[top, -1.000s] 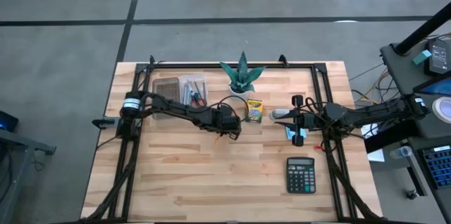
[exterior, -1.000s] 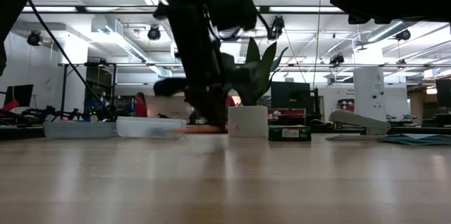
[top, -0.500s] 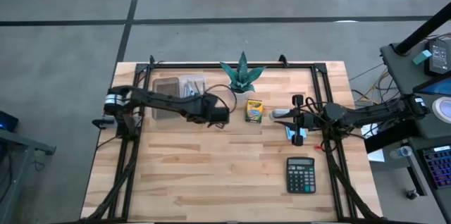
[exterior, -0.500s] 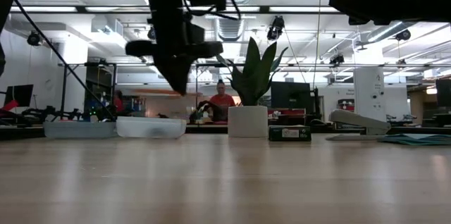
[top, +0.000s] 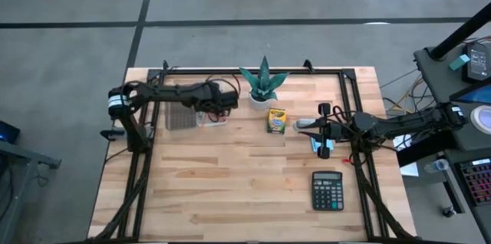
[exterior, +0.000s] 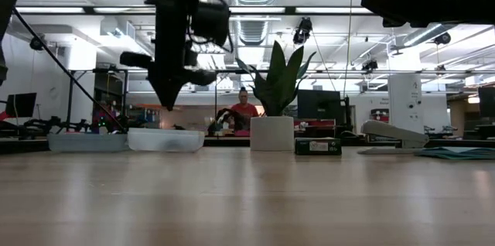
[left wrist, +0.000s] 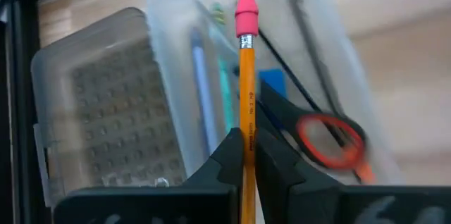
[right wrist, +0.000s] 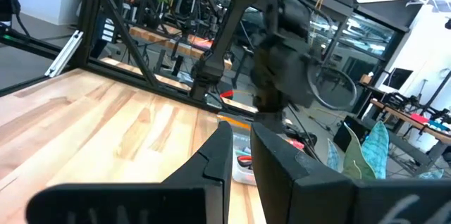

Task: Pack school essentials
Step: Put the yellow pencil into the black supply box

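Observation:
My left gripper (top: 219,106) (exterior: 166,95) hangs over the open clear pencil case (top: 209,100) (left wrist: 296,55) near the table's far left, shut on an orange pencil (left wrist: 246,76) with a pink eraser. Red-handled scissors (left wrist: 331,136), a tiny blue piece (left wrist: 271,83) and thin blue and green pens (left wrist: 201,76) lie inside the case. The yellow-green crayon box (top: 276,120) (exterior: 318,146) lies flat on the table beside the plant. A light-blue sticky-note pad (top: 316,146) lies below my right gripper (top: 313,127) (right wrist: 242,150), which waits high at the right, fingers almost together on nothing. My left gripper pinches the orange pencil's shaft (left wrist: 246,129) between its two fingers (left wrist: 229,157). The pencil runs along the fingers, and its pink eraser end (left wrist: 246,9) sticks out past the fingertips. It is lifted clear, pointing down over the case.
The case's ribbed lid (top: 181,97) (left wrist: 106,118) lies open to the left of the tray. A spiky plant in a white pot (top: 264,83) (exterior: 272,114) stands right of the case. A grey stapler (top: 301,124) and a calculator (top: 327,190) lie at the right.
My left gripper has risen from the table beside the crayon box and swung toward the far-left corner, carrying the orange pencil off the wood until it hangs over the case.

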